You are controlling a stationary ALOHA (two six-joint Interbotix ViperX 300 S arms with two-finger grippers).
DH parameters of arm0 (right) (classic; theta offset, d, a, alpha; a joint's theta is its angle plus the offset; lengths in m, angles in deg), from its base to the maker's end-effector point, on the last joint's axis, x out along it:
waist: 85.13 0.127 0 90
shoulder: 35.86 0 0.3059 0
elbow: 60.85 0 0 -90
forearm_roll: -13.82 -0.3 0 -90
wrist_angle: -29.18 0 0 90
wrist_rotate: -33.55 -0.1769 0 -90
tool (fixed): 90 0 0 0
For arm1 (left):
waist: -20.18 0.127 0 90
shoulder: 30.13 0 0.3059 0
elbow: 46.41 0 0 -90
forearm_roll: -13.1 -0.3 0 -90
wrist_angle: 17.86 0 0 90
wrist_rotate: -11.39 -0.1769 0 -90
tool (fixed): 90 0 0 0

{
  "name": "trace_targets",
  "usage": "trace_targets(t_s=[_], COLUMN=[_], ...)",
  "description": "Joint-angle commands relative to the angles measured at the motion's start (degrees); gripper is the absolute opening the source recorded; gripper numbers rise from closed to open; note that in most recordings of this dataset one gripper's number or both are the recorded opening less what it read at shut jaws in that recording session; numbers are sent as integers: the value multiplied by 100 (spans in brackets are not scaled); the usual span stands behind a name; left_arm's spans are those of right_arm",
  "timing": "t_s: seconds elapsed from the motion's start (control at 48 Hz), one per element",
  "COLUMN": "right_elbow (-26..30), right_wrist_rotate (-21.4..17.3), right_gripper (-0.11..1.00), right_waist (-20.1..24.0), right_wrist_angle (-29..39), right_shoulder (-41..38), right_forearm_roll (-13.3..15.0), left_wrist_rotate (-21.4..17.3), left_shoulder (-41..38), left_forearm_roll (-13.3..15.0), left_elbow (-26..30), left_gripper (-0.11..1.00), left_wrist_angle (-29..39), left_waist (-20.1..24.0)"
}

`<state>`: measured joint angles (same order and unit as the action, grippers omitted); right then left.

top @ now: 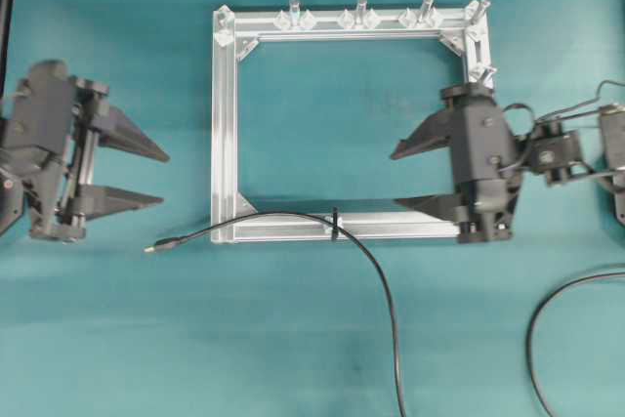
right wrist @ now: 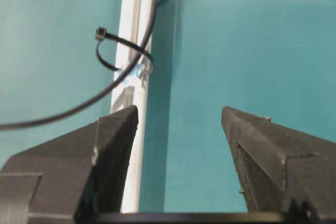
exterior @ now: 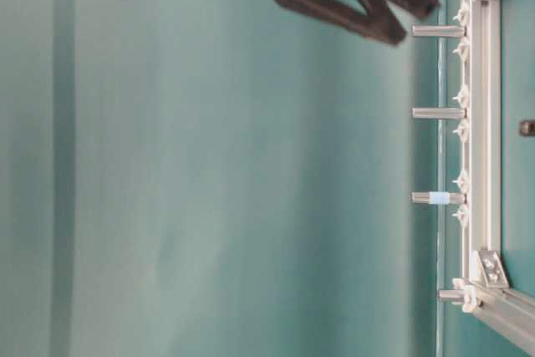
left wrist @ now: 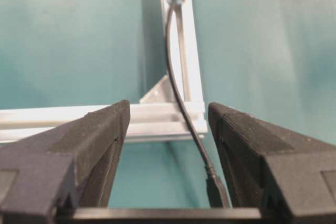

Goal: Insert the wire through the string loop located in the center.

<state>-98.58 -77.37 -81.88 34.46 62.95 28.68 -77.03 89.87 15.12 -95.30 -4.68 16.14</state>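
Note:
The wire [top: 383, 285] is a thin black cable coming up from the front table edge. It crosses the silver frame's front bar [top: 410, 229] at the string loop [top: 335, 223], and its plug [top: 152, 248] lies on the mat left of the frame. In the right wrist view the wire [right wrist: 79, 107] appears to pass inside the loop [right wrist: 122, 55]. My left gripper [top: 164, 179] is open, left of the frame, just above the plug. In its wrist view the plug [left wrist: 216, 192] lies by the right finger, untouched. My right gripper [top: 395, 181] is open and empty inside the frame's right side.
The rectangular aluminium frame [top: 224, 124] lies flat on the teal mat, with several upright posts [top: 360, 9] along its far bar. A thicker black cable [top: 543, 324] curves at the front right. Corner brackets [top: 242, 204] sit inside the frame.

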Motion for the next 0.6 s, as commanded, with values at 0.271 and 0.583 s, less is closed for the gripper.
trace_targets(t_s=[0.271,0.583], right_elbow=[-598,-1187], right_wrist_rotate=[-26,-53], right_gripper=[67,67], right_waist=[-88,-167], right_wrist_angle=[-220,-800], right_shoulder=[1046,1644], right_forearm_roll=[9,9], left_wrist_rotate=[-88,-97], left_shoulder=[580,905], left_forearm_roll=[9,0], left_elbow=[-193,-431], left_gripper=[62,62], left_wrist_angle=[-35,-264], left_waist=[44,44])
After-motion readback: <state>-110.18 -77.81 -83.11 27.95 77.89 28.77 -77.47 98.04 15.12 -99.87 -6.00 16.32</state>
